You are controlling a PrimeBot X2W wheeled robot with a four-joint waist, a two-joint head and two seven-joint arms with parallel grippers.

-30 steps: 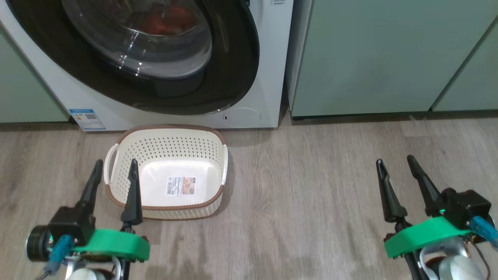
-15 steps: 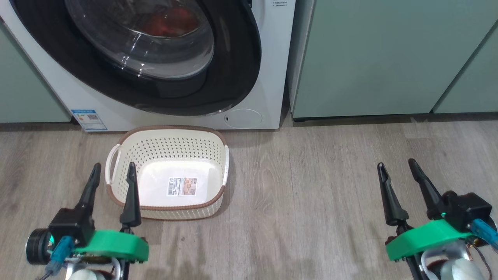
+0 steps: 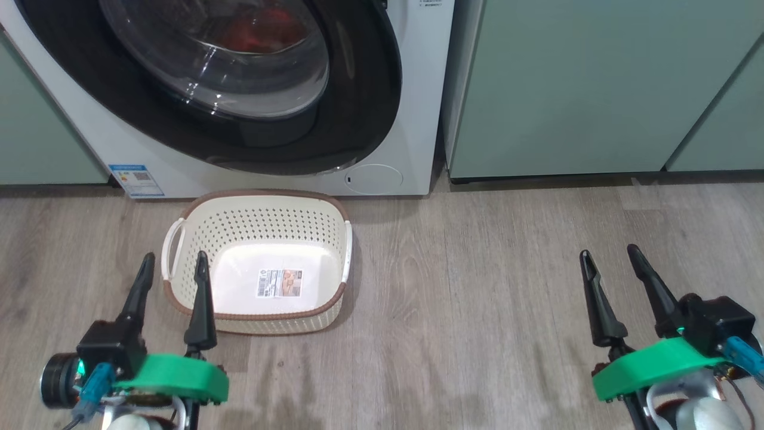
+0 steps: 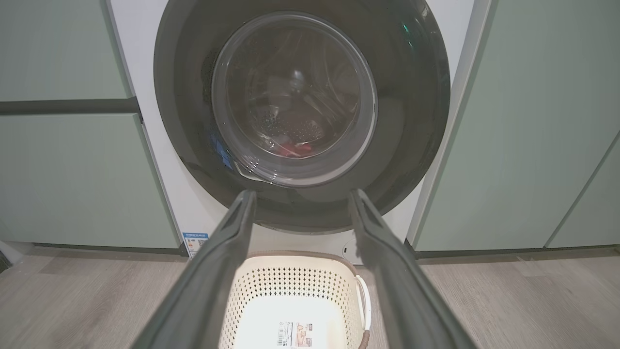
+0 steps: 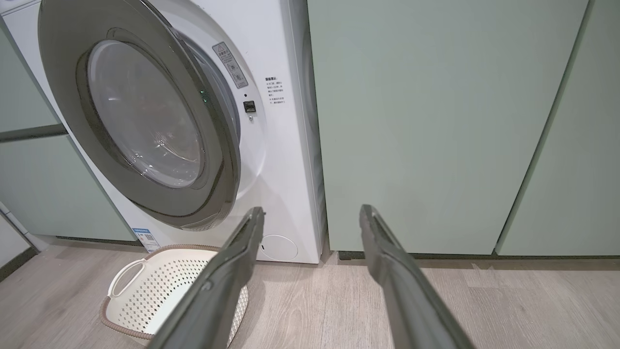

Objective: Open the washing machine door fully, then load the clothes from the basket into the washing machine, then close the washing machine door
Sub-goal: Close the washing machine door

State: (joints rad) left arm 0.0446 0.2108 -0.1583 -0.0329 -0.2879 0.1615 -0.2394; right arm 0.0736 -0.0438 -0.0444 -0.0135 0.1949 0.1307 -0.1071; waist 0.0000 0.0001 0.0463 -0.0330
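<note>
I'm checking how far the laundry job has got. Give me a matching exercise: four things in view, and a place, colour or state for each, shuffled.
Things:
1. basket
2. clothes
3. right tool
4. cabinet door

Descriptions:
a. pale green
b. open, holding nothing
c. on the floor, no garments in it
d. red, behind the glass of the washing machine door

Pairs: 1-c, 2-d, 3-b, 4-a
</note>
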